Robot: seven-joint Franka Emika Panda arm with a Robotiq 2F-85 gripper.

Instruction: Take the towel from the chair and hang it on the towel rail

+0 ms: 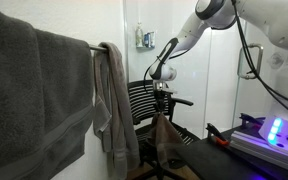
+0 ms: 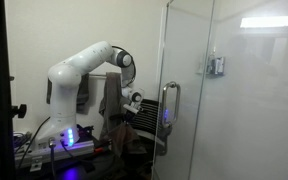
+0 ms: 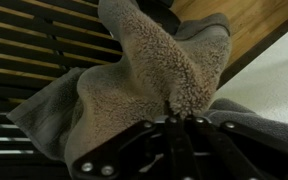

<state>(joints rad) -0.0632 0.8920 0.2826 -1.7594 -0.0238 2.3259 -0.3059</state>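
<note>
Taupe terry fills my wrist view; the towel (image 3: 159, 75) is pinched at a bunched peak in my gripper (image 3: 174, 120), jaws closed on it; it hangs limp below, long axis vertical, in front of the chair (image 1: 139, 100) backrest; I cannot tell whether its tail clears the seat. The towel rail (image 1: 94, 46) sits higher than the chair and well off to its side, already carrying a dark charcoal towel (image 1: 34, 90) and a paler grey towel (image 1: 112, 100); I judge the next move is lift, then carry across.

I see the small taupe terry-cloth towel (image 1: 162, 135) hanging limp, bunched at its top, just before the black slatted-back office chair (image 1: 142, 100). The thin horizontal metal towel rail (image 1: 94, 46) sits well apart.
</note>
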